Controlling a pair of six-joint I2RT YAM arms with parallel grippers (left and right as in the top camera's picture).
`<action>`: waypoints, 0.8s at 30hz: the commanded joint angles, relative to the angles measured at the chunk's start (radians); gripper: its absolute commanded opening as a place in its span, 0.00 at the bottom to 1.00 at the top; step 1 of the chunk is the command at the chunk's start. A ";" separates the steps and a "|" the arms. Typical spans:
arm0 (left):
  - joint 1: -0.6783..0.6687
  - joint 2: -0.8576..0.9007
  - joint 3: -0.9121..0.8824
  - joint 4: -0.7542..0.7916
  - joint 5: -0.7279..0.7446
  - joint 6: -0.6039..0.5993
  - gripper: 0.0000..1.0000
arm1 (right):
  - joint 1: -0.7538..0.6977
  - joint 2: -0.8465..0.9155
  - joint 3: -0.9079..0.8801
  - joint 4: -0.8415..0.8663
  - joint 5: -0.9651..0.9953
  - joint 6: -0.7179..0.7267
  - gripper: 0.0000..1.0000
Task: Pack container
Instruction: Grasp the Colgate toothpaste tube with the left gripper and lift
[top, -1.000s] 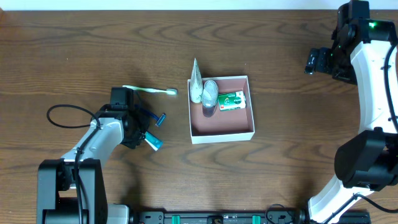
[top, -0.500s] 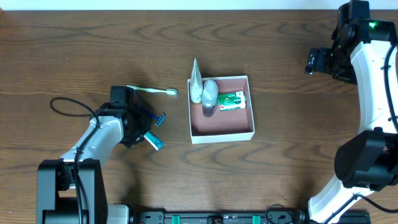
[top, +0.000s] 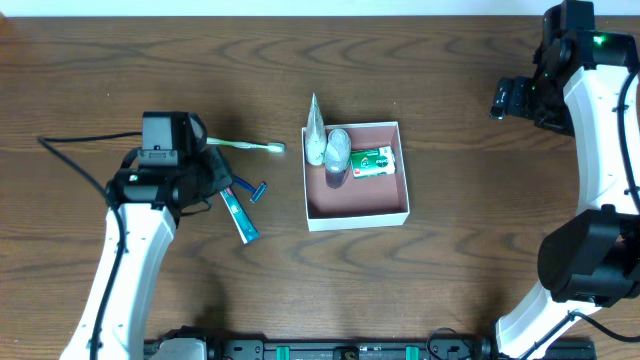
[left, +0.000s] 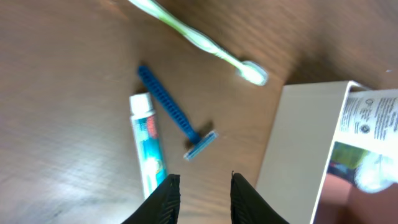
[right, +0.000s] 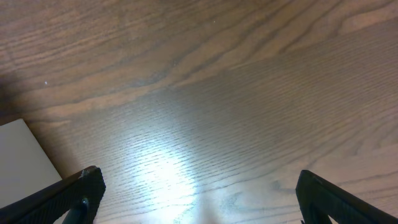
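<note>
The container (top: 357, 207) is sitting mid-surface (top: 450, 280), holding a green packet (top: 372, 161) and a white bottle (top: 337, 148) whose print is blurring past reading, while left of it the left claw (left: 204, 198) is hanging open and empty near a toothpaste tube (left: 148, 152) and blue razor (left: 171, 112), and far right of it the right claw (right: 199, 202) is gaping wide.

end effector (right: 199, 186): fingers spread wide | wood table (right: 249, 87): glare patch | white corner (right: 22, 158): left edge
</note>
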 joint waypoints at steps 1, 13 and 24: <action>0.002 0.022 -0.004 -0.049 -0.115 -0.005 0.29 | 0.003 -0.018 0.012 -0.001 0.009 -0.013 0.99; 0.001 0.341 -0.014 -0.037 -0.084 -0.123 0.38 | 0.003 -0.018 0.012 -0.001 0.009 -0.013 0.99; 0.001 0.484 -0.014 0.061 -0.081 -0.122 0.41 | 0.003 -0.018 0.012 -0.001 0.009 -0.013 0.99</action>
